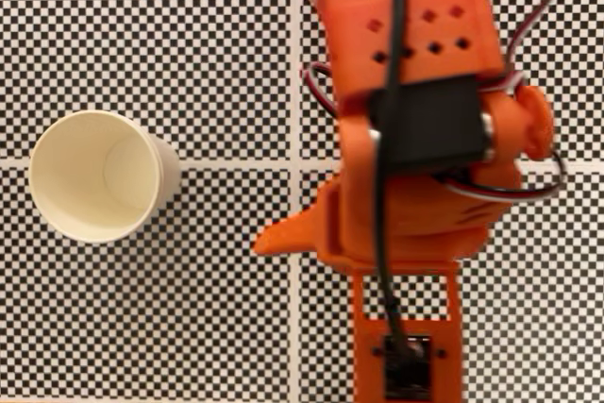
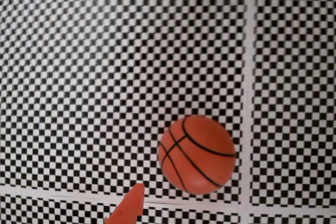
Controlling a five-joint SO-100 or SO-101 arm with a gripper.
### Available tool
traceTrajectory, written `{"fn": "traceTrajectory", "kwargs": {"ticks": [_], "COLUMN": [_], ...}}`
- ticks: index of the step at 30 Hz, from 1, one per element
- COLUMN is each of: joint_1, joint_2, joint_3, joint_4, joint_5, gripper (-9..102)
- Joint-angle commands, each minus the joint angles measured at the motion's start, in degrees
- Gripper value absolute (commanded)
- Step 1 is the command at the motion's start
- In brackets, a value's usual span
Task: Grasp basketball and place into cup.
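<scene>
Surface: black-and-white checkered mat (image 1: 142, 44) divided by white lines covers the table in both views; a strip of wood-coloured ground shows beyond its far edge at the top of the wrist view.
Cup: cream-white cup (image 1: 99, 175) stands at the left of the fixed view, mouth up, seen from above, its inside bare; it sits on the mat across a white line, well apart from the arm.
Arm: orange arm (image 1: 406, 35) fills the right half of the fixed view, with a black motor block and black and red cables; its top and bottom are cut off by the picture's edges.
Gripper: one pointed orange finger (image 1: 278, 238) sticks out leftward from under the arm in the fixed view; in the wrist view a single orange tip (image 2: 128, 208) rises from the bottom edge, the rest cut off.
Jaws: second finger is hidden, so whether they are spread or closed cannot be told.
Basketball: orange-brown basketball (image 2: 197, 154) with black seams rests on the mat in the wrist view, right of centre, just left of a vertical white line, near the finger tip but apart from it.
</scene>
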Motion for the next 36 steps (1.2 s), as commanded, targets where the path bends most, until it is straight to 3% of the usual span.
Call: {"fn": "traceTrajectory", "kwargs": {"ticks": [1,8,36], "joint_1": [-0.53,-0.7,1.05], "joint_2": [-0.26,-2.2,-12.83], "joint_3": [-2.81,-2.99,-6.59], "joint_4": [-0.79,-0.79,-3.43], "joint_5": [0.7,1.41,1.05], "gripper": [63,58,55]}}
